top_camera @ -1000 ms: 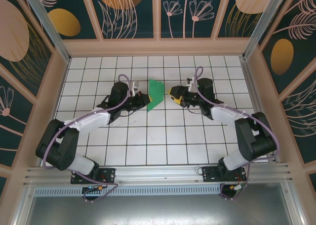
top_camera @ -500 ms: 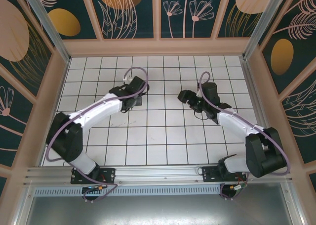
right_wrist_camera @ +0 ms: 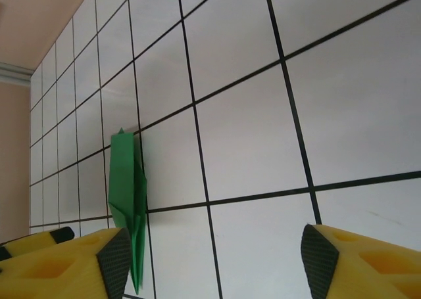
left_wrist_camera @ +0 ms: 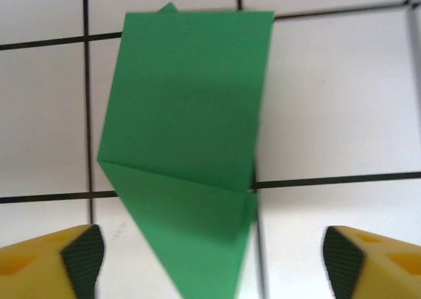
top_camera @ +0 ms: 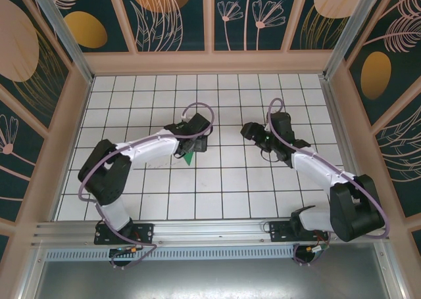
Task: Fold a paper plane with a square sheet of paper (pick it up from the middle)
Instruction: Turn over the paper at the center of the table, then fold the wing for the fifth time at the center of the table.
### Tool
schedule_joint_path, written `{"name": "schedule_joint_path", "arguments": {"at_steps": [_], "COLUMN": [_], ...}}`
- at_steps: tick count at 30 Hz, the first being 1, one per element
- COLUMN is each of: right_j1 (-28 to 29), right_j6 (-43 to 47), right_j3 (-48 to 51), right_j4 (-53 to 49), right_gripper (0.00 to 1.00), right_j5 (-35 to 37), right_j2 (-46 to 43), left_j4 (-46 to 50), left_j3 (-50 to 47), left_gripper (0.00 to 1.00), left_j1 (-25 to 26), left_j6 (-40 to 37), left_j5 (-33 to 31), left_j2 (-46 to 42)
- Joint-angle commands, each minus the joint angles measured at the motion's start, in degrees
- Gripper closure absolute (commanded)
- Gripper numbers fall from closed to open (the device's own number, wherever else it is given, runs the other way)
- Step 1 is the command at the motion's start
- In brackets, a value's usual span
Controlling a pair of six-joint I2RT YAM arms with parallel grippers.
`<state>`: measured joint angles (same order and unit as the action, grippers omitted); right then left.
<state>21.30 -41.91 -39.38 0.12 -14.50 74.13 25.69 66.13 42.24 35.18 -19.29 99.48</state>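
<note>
**Both pincers open, the green plane lies free on the tiles**

The left gripper [left_wrist_camera: 214, 265] stands wide open and holds nothing, with its yellow fingertips [left_wrist_camera: 75, 259] far out to either side. Just ahead of them the paper plane [left_wrist_camera: 184, 115] lies flat on the white tiled table [left_wrist_camera: 342, 102]. Its pointed end is toward the gripper and reaches between the fingertips, and its broad end is away. In the overhead view a small green part of it peeps out under the left wrist, near the middle of the table. The right gripper [right_wrist_camera: 214, 256] is also open and empty, and it is well apart from the plane, which lies off to its side.

The paper is thin and very light, so I judge it will slide on the smooth tiles at a small push and bend under any squeeze. The folds give it some stiffness along the long crease, but the flaps may spring open. The safest place to hold seems the middle of the body, across the stacked layers. The tip is worse, as it would crumple easily.
</note>
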Motion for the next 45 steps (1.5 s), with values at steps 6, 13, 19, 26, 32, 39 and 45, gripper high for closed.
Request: {"name": "schedule_joint_path", "arguments": {"at_steps": [6, 13, 19, 26, 32, 39, 45], "right_j1": [12.33, 24.16, 28.76, 29.44, 29.33, 29.05, 29.24], "right_j6": [-3.37, -4.24, -2.73, 0.41, 8.61, 28.51, 41.44], "right_j3": [-5.61, -21.55, -33.97, -43.11, -44.97, -33.93, -21.39], "right_j4": [4.26, 1.93, -2.76, -10.41, -15.2, -18.54, -18.19], "right_gripper": [0.45, 0.74, 0.8, 0.8, 0.79, 0.81, 0.79], "right_j5": [1.74, 4.99, 6.7, 9.74, 7.5, 6.55, 6.37], "right_j2": [10.38, 27.4, 38.54, 46.46, 49.47, 45.42, 33.81], "left_j4": [-16.27, -17.73, -19.69, -19.87, -19.88, -20.56, -24.33], "left_j3": [-10.08, -19.51, -25.48, -28.27, -27.86, -26.67, -26.71], "left_gripper": [0.02, 0.02, 0.02, 0.02, 0.02, 0.01, 0.02], "left_j1": [-9.54, -16.42, -20.19, -22.24, -22.46, -22.49, -22.46], "left_j6": [6.09, 10.6, 14.84, 16.59, 16.15, 15.2, 14.67], "left_j5": [11.4, 10.92, 10.95, 8.99, 11.27, 15.54, 21.87], "left_j2": [-14.05, -19.42, -24.02, -27.57, -26.74, -24.48, -23.16]}}
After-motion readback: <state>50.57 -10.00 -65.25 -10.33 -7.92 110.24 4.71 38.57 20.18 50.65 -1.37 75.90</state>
